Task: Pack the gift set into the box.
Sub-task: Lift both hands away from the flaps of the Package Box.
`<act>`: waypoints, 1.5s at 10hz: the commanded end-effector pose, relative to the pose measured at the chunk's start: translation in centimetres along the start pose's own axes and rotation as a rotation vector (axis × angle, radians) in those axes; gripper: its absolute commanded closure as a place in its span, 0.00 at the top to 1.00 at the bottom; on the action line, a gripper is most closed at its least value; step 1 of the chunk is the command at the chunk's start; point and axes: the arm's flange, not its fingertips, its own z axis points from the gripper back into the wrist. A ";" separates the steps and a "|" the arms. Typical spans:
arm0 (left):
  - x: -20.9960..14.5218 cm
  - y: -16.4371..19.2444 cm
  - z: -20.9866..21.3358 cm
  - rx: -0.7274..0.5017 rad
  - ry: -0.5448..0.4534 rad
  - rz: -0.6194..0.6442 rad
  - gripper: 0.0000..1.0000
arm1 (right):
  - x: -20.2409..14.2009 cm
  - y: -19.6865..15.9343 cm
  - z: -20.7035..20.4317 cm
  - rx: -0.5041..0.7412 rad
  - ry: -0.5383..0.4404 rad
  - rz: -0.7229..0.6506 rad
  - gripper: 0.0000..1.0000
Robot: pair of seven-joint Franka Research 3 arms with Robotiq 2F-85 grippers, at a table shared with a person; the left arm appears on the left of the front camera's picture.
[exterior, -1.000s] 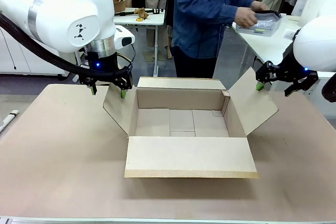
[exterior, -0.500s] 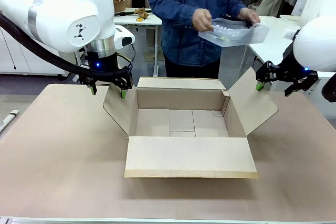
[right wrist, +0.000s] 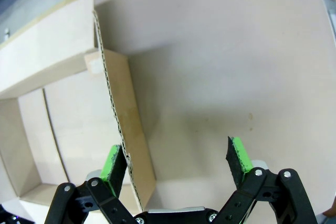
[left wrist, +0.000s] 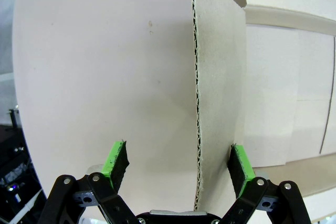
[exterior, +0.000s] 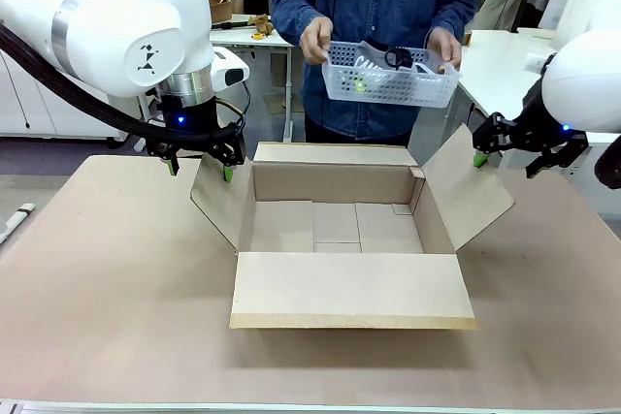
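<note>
Person's hands (exterior: 315, 41) hold gift set (exterior: 388, 79) in the air above far flap of box (exterior: 349, 288). It is a pale perforated plastic tray, tilted toward camera, with a dark item and a yellowish bit inside. Brown corrugated carton sits on table (exterior: 97, 288), four flaps out. Left gripper (exterior: 200, 171) spread wide, straddling left flap edge. Right gripper (exterior: 506, 164) spread wide at right flap edge, gripping nothing.

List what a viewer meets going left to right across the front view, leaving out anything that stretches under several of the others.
left gripper → gift set, held up by the person → right gripper. The box stretches beneath all three, so it is left out.
</note>
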 end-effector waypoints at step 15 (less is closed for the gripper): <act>0.1 0.1 0.1 0.022 -0.005 0.011 1.00 | 0.1 0.2 0.1 -0.003 -0.003 -0.022 1.00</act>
